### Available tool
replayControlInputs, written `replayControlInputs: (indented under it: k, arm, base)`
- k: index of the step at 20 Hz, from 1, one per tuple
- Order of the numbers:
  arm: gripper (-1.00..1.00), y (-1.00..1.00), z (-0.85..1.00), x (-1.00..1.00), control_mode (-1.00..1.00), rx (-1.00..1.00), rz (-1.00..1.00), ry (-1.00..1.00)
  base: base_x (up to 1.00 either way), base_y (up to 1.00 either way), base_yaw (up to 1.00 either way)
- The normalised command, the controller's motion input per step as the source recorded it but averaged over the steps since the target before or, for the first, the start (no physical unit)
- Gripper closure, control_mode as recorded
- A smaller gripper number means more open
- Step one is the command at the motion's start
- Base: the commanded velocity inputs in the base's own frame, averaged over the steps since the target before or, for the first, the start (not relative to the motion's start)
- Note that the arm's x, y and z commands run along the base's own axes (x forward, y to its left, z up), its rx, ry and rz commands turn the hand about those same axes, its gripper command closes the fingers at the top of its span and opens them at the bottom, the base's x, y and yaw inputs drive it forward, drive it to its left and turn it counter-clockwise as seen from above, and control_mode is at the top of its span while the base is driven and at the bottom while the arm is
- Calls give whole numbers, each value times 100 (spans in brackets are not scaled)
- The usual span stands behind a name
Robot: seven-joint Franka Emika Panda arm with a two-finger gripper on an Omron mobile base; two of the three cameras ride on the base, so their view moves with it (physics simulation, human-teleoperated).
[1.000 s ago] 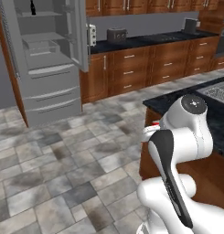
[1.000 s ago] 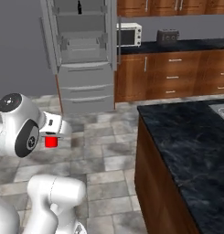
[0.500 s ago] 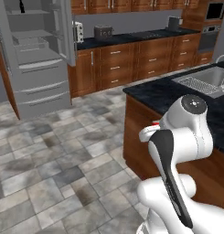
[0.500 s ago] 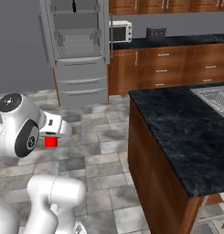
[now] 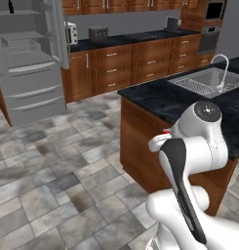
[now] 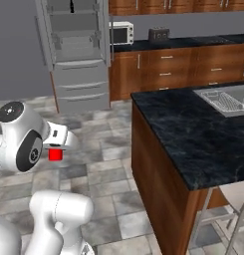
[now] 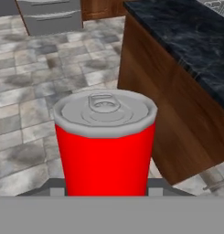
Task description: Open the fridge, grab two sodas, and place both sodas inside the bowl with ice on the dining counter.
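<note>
Grey steel at far left: the fridge [image 5: 30, 53] is seen standing open, its door swung wide so the shelves can be reached. A slim black bottle [image 6: 71, 7] is left on the top shelf, presumably the second soda still to be fetched. To the right of it, along the wall, a microwave [image 6: 121, 34] and a toaster [image 6: 159, 34] are set on the wall counter [image 5: 135, 40], well apart from the work in hand.

Next across, the red soda can [image 7: 105, 141] is carried upright in the gripper [image 6: 56, 154]; the jaws are closed on its sides low down, so that the top with its pull tab stays level and nothing tips during travel. The can is held close to the arm's body over the tiled floor [image 5: 52, 180], likely for steadiness while the base drives.

At right, the dining counter [image 6: 193, 134] is approached by its near corner, with the inset sink [image 5: 206, 80] and arched tap [image 5: 219, 66] beyond. The bowl cannot be made out from here, so the drop point is judged to lie further along the stone top.
</note>
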Motion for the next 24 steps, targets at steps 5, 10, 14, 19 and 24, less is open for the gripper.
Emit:
replayControlInputs:
  k: [5, 10, 14, 19, 24]
  arm:
    - [100, 0, 0, 0, 100, 0, 0, 0]
    - [100, 0, 0, 0, 100, 0, 0, 0]
    - [100, 0, 0, 0, 100, 0, 0, 0]
    - [100, 0, 0, 0, 100, 0, 0, 0]
    - [100, 0, 0, 0, 100, 0, 0, 0]
  base:
    - [0, -64, -2]
    - [0, -92, 0]
    - [0, -100, 0]
    - [0, -100, 0]
    - [-6, -100, 0]
